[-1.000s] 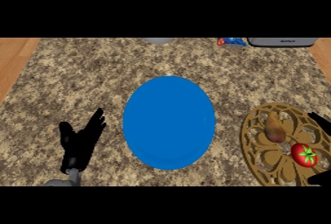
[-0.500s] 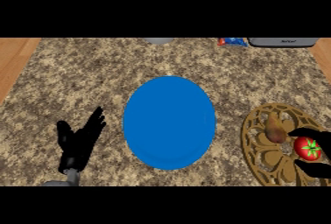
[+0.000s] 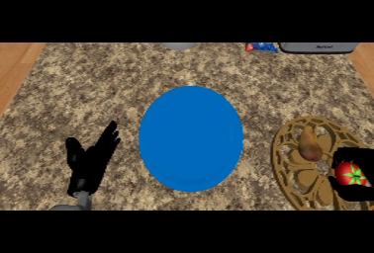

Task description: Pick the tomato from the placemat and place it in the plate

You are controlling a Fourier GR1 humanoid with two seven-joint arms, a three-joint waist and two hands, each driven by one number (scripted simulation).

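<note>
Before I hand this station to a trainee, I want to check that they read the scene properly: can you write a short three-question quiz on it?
1. True or false: the red tomato with a green stem already lies on the round blue plate.
2. Which robot hand is curled round the tomato? A) left robot hand B) right robot hand
3. Fill in: besides the tomato, a brown pear-shaped item rests on the round gold openwork ____.

Key: 1 false, it is over the placemat at the view's right, in the hand. 2 B; the left one is open, fingers up, at lower left. 3 placemat.
</note>
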